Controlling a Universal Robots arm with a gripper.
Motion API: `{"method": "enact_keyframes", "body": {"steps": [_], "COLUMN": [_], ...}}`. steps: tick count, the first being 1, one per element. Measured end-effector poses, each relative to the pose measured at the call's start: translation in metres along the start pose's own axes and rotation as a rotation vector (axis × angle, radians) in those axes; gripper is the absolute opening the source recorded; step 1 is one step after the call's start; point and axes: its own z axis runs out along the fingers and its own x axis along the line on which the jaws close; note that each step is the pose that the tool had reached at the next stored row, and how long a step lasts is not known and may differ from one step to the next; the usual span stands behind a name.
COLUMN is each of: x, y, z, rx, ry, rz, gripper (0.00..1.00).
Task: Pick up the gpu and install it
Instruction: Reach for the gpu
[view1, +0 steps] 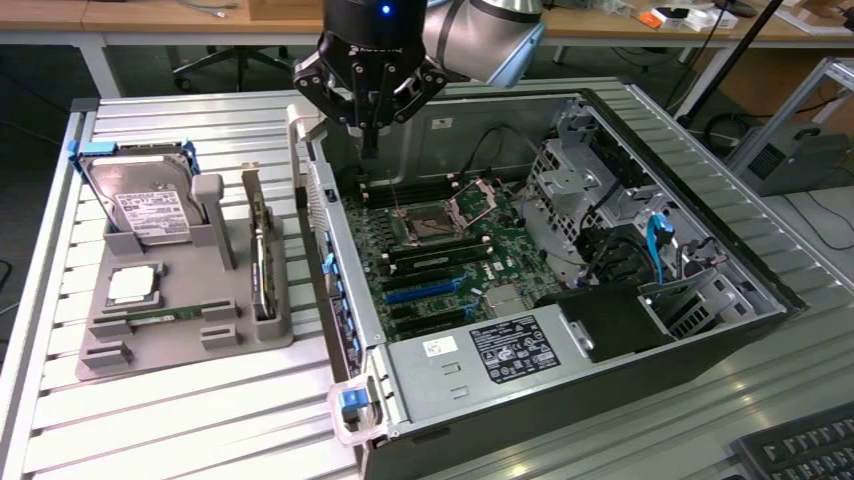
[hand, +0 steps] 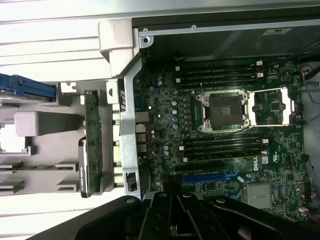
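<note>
The gpu (view1: 264, 265), a thin dark card, stands on edge in a slot of the grey holder (view1: 174, 345) at the exterior view's left, beside the open computer case. In the wrist view the gpu (hand: 91, 120) shows as a green strip with a dark, silver-edged end next to the case wall. My gripper (view1: 370, 148) hangs above the case's back corner, over the motherboard (view1: 447, 245), to the right of the card and apart from it. Its fingers are shut together with nothing between them. The gripper (hand: 172, 202) is a dark mass over the case's back corner.
The holder also carries a silver hard drive (view1: 147, 205), a processor chip (view1: 131, 285) and a green memory stick (view1: 160, 318). Inside the case are drive cages (view1: 587, 190) and a power supply (view1: 501, 350). A keyboard (view1: 801, 450) lies at the near right.
</note>
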Motion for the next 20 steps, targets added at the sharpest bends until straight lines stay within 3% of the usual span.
{"method": "enact_keyframes", "body": {"steps": [20], "x": [0.0063], "y": [-0.0005], "z": [-0.0001], "rx": [0.0001], "ry": [-0.0001], "rz": [0.000], "gripper": [0.11]}}
